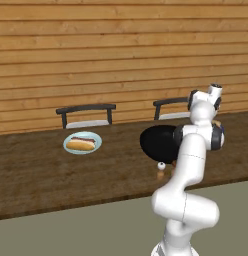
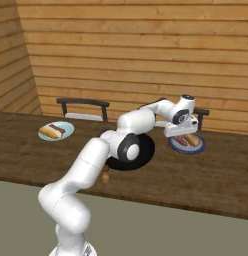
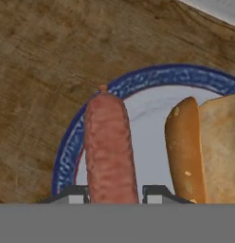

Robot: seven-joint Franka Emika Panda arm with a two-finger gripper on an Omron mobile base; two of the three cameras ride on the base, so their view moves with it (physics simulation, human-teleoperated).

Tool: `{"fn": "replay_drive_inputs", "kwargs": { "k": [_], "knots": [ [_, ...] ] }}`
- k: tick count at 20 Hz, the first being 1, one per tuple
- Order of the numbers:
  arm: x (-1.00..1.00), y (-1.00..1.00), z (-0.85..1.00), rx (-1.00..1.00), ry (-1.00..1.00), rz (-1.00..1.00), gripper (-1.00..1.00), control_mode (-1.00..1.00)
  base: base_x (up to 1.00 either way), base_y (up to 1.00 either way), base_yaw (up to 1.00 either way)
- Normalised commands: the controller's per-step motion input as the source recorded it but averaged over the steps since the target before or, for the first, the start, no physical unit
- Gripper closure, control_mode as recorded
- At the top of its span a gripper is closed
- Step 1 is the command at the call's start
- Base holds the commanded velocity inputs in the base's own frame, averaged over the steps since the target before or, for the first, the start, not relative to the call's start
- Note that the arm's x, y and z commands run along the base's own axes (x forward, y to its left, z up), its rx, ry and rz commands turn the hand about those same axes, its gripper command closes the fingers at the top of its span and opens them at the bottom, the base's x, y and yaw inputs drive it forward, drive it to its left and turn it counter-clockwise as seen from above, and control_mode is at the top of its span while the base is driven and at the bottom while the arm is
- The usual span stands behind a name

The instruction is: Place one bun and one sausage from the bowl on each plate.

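Two dark fingers (image 3: 113, 194) sit at the bottom middle of the hand view, closed tight on the sausage (image 3: 109, 147). The sausage runs up from between them, out over the dark blue plate (image 3: 67, 142). I think the hand holds it low there so it can be let go next to the bun (image 3: 195, 147), which lies on the right side of that same plate. I cannot tell if the sausage touches the plate yet.

In the right base view the hand hangs just over the dark blue plate, to the right of the middle, with a sausage and a bun side by side on it. The black bowl (image 2: 143, 152) is just left of that plate, in the middle of the picture, partly behind the white arm. I cannot see if any food is left in it.

Further off, at the left of both base views, the pale blue-green plate (image 1: 82, 142) sits on the brown worktop (image 1: 36, 175). It has a bun with a sausage on it, so that plate looks done.

Two dark chairs (image 1: 86, 114) stand behind the worktop by the wooden wall.
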Motion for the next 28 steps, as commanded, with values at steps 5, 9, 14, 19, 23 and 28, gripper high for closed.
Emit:
{"fn": "replay_drive_inputs", "kwargs": {
  "k": [5,9,14,19,23,28],
  "knots": [
    [-0.14,0.04,0.05,-0.01,0.00,0.00,-1.00,-1.00,0.00,0.00,0.00],
    [-0.28,0.13,0.01,-0.02,-0.09,-0.01,-1.00,-1.00,0.00,0.00,0.00],
    [-0.64,0.53,0.06,-0.10,-0.02,-0.03,-1.00,-1.00,0.00,0.00,0.00],
    [-0.87,0.90,0.49,-0.38,-0.05,-0.05,-1.00,-1.00,0.00,0.00,0.00],
    [-1.00,1.00,0.88,-0.30,-0.10,0.00,-1.00,-1.00,0.00,0.00,0.00],
    [-0.89,1.00,0.87,-0.15,-0.09,0.05,-1.00,-1.00,0.00,0.00,0.00]
  ]
}}
